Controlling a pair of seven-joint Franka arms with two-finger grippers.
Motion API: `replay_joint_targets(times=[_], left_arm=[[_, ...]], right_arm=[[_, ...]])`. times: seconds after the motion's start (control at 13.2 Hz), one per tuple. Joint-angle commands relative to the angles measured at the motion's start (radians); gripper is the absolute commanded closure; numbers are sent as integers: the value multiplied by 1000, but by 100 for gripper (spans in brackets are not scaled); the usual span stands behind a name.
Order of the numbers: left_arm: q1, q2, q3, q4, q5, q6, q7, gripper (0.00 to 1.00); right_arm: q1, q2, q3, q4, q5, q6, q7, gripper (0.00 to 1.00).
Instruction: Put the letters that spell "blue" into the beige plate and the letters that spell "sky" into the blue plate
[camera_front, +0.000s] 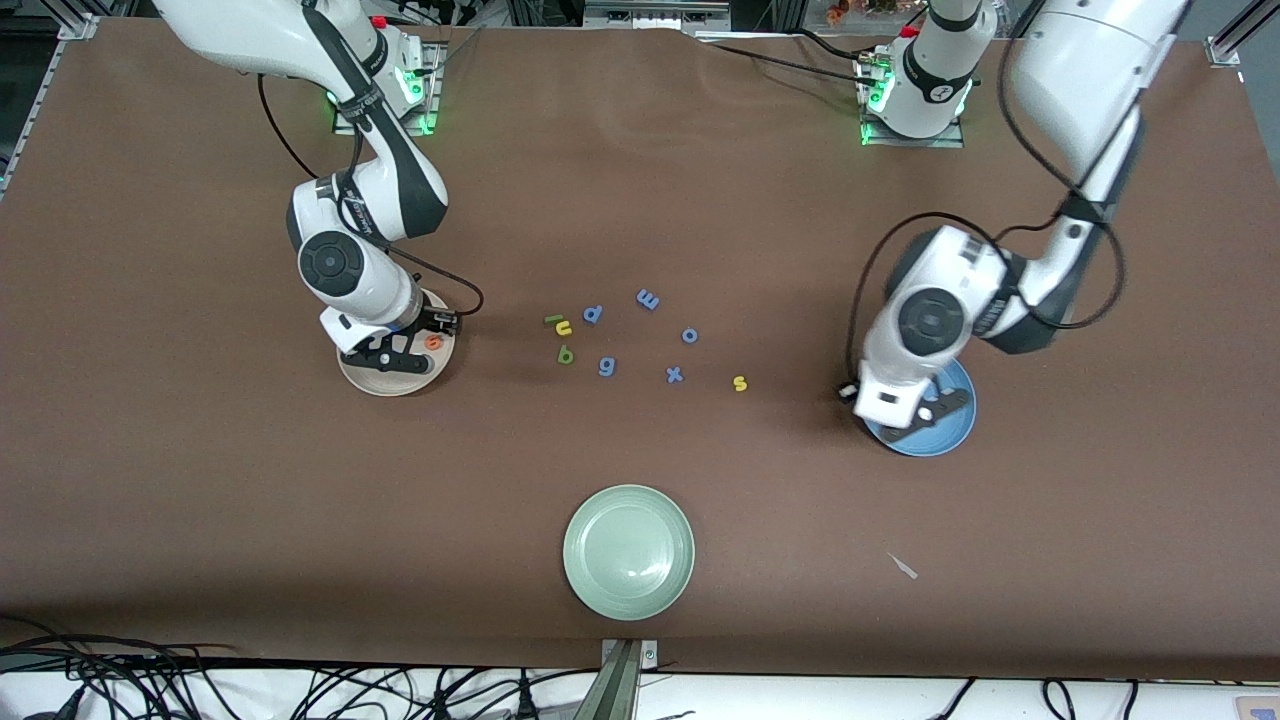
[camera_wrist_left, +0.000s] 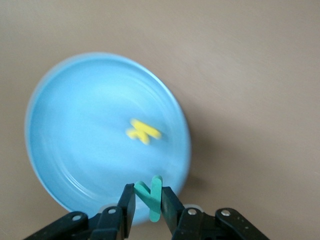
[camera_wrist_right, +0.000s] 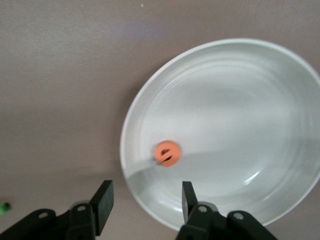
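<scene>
Teal y (camera_wrist_left: 151, 197) in left pincer (camera_wrist_left: 149, 210)

The counter (camera_front: 200, 480) has a brown cover. A pale green plate (camera_front: 628, 552) stands near its edge at 6 o'clock in the front view. Around the centre lie five blue letters: d (camera_front: 593, 314), m (camera_front: 648, 299), o (camera_front: 689, 335), g (camera_front: 606, 367) and x (camera_front: 675, 375). A small pale scrap (camera_front: 904, 567) lies at about 4 o'clock from the centre.
</scene>
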Motion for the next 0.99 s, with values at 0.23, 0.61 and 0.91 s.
replay_joint_targets(times=[0.23, 0.61, 0.91], left_arm=[[19, -14, -80, 4, -68, -18, 115, 0], [-152, 100, -95, 151, -81, -16, 91, 0], [-269, 227, -74, 260, -67, -8, 96, 1]], right_arm=[[113, 82, 54, 90, -7, 22, 468, 37], [197, 193, 58, 99, -6, 207, 681, 37], [205, 194, 60, 99, -4, 209, 708, 37]])
